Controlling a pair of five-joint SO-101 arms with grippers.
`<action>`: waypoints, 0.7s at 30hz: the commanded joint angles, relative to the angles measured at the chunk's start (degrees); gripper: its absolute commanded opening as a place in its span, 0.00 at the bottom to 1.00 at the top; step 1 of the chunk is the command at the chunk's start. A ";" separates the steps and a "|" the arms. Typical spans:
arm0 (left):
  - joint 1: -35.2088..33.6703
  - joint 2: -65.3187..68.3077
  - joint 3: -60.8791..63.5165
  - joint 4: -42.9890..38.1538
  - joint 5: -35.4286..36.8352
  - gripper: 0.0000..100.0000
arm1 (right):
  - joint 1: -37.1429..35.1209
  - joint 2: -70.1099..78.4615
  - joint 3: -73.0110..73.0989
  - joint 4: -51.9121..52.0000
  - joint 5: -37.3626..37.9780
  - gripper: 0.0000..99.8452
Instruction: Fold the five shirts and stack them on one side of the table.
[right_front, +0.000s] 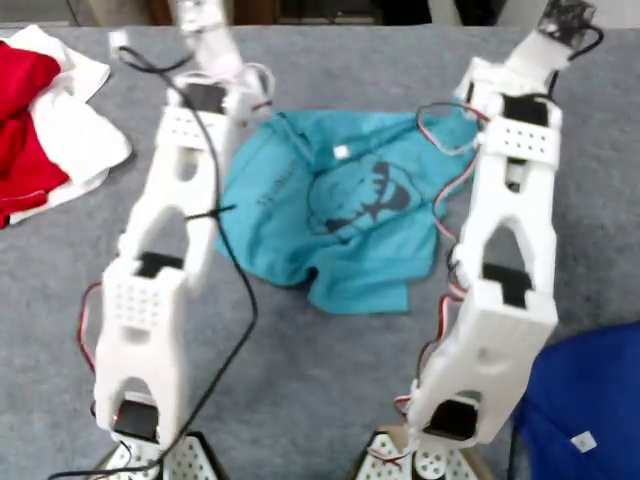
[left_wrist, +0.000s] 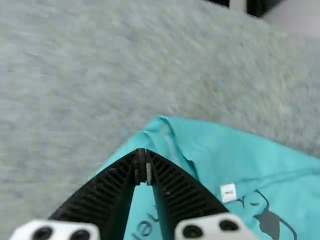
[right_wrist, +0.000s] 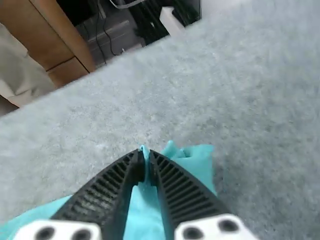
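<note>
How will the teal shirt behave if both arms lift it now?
Likely floppy: the teal shirt lies crumpled, so it should sag between the left tool and right tool. Probably light: thin fabric bunches at each pinch. May drag on the grey table.

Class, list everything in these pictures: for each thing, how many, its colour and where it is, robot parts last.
teal cloth shirt with dark print: one, teal, crumpled mid-table between the arms.
red cloth garment: one, red, table's far left edge, lying on the white one.
white cloth garment: one, white, under the red one.
dark blue cloth shirt: one, blue, near right corner.
grey table cover: one, grey, under everything.
brown wooden cabinet: one, brown, beyond the table.
left gripper: one, black fingers, shut on the teal shirt's edge.
right gripper: one, black fingers, shut on the teal shirt's edge.
</note>
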 joint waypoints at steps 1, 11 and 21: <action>2.64 5.76 -9.14 0.35 0.35 0.02 | 0.66 2.15 0.22 -5.71 0.26 0.01; 6.07 20.18 -24.09 3.60 5.98 0.14 | 0.57 7.52 -0.22 -13.45 0.26 0.01; 8.53 22.73 -27.96 3.87 9.93 0.13 | 0.75 8.31 -0.04 -15.30 0.26 0.01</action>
